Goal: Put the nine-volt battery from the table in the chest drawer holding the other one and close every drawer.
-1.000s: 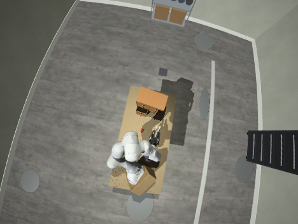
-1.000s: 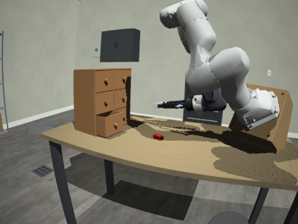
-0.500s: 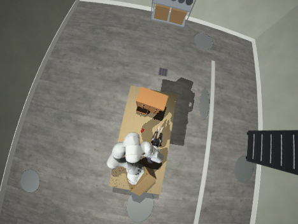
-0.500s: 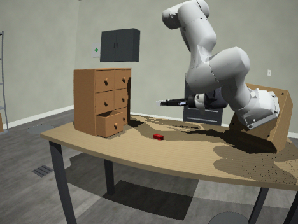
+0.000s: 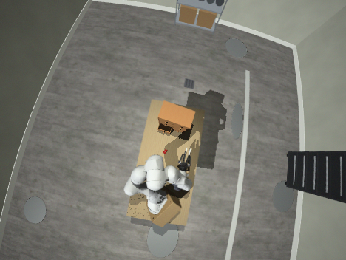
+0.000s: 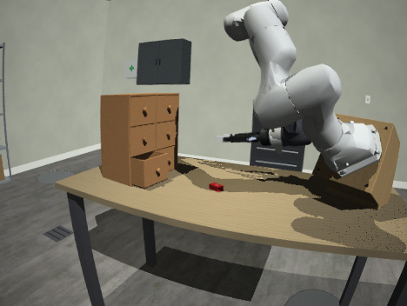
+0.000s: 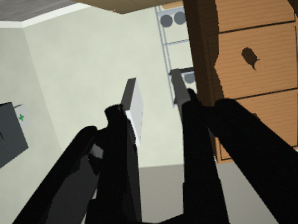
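The small orange-brown chest [image 5: 177,113] [image 6: 115,139] [image 7: 272,70] stands upright at the table's far end. It has two columns of three drawers. The bottom drawer [image 6: 150,170] of the column nearer the exterior camera stands partly out; the other drawers look pushed in. What lies inside the open drawer cannot be made out. The red nine-volt battery [image 5: 165,151] [image 6: 216,187] lies on the table in front of the chest. My gripper [image 5: 188,151] [image 6: 220,138] [image 7: 156,87] is partly open and empty, level above the table, its fingers towards the chest's side but short of it.
The wooden table [image 5: 149,138] [image 6: 183,209] carries the chest and the arm's tilted wooden base block [image 5: 168,212] [image 6: 384,161]. A dark wall cabinet [image 6: 163,63] [image 7: 11,132] hangs in the background. A shelf rack [image 5: 196,16] stands by the far wall.
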You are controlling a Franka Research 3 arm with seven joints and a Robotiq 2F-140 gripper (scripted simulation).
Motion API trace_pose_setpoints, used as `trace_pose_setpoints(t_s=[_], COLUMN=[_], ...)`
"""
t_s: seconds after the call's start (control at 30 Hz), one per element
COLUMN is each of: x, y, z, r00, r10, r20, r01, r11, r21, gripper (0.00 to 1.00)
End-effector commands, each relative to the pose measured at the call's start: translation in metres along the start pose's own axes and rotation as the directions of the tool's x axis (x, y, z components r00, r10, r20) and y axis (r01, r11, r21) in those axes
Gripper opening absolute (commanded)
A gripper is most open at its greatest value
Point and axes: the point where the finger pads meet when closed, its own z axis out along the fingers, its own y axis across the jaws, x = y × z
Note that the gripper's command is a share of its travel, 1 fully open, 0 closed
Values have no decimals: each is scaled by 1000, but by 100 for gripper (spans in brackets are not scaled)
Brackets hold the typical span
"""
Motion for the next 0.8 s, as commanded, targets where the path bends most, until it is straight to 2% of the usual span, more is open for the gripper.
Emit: trace_pose_setpoints(t_s=[0.0,0.77], x=[1,-5], y=[-5,-31], z=[-2,-7], r00=[1000,1000], r10=[25,25], r20=[-8,-8], r01=[-25,-25], r11=[1000,1000], r21=[-3,-3], gripper=[20,20])
